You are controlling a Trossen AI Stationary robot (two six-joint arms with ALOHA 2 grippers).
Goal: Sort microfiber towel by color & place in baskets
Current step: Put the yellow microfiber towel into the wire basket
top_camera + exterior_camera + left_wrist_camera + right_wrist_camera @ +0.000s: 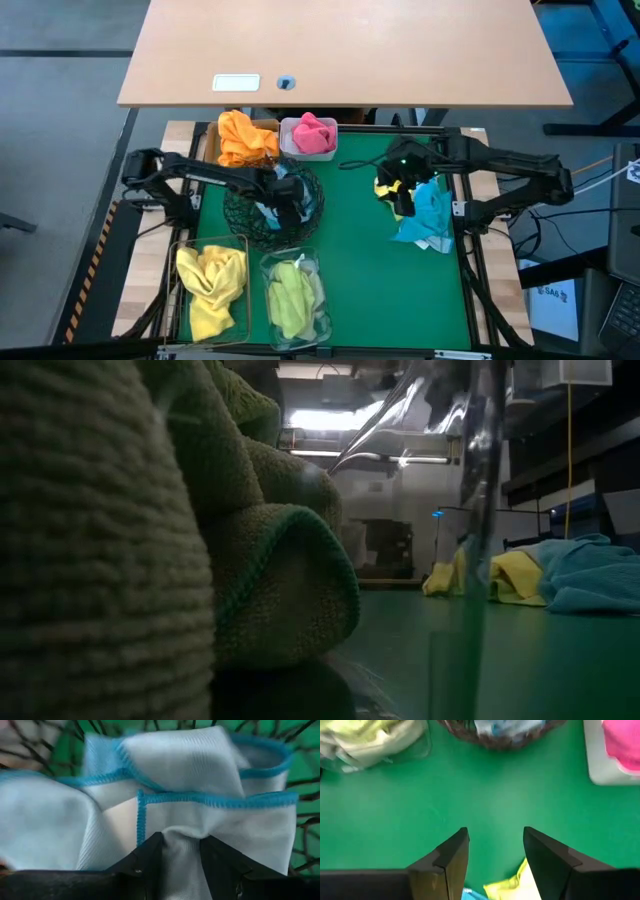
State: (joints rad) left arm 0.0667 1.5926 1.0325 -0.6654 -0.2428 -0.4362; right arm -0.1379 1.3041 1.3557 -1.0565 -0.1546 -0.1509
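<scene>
My left gripper (181, 851) pinches the light blue towel (200, 780) inside the black mesh bowl (272, 212); next I judge release. My right gripper (495, 850) hovers open above the yellow towel (512, 885)

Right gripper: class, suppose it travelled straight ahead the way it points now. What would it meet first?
Probably bare green mat first: the right gripper is open and empty above it. Farther along that line sits the black wire-mesh bowl with its light blue towel, though depth is unclear.
</scene>
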